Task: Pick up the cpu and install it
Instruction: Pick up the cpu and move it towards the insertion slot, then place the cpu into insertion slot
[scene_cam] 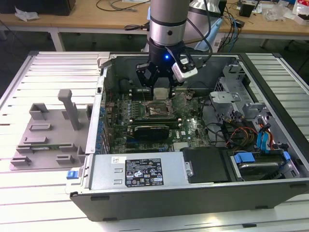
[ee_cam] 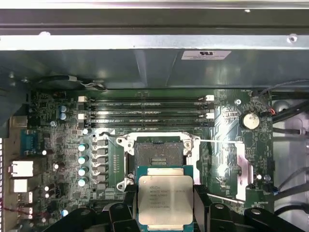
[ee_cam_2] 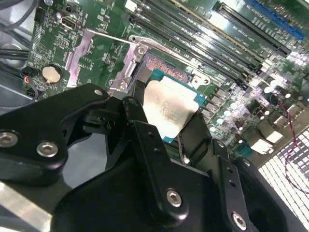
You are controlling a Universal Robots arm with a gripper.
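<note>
The cpu point(ee_cam: 165, 199) is a small flat square chip with a pale silver top and a teal rim. My gripper point(ee_cam: 165, 205) is shut on it, one black finger point(ee_cam: 130, 208) on each side. In the second wrist view the cpu point(ee_cam_2: 169, 110) hangs between the fingers point(ee_cam_2: 136, 113) just above the motherboard. Below it and slightly offset lies the open socket point(ee_cam: 159, 155), its metal frame point(ee_cam: 235, 169) swung aside. In the exterior view the gripper point(scene_cam: 160, 91) is inside the open computer case, over the socket point(scene_cam: 157, 110) in the middle of the board.
Several memory slots point(ee_cam: 149, 111) run beside the socket. The case wall point(scene_cam: 101, 96), drive cage point(scene_cam: 231, 82) and cables point(scene_cam: 236, 133) surround the board. A grey plastic tray point(scene_cam: 46, 140) with raised blocks sits at the exterior view's left on the slatted table. The power supply point(scene_cam: 140, 171) lies along the near side.
</note>
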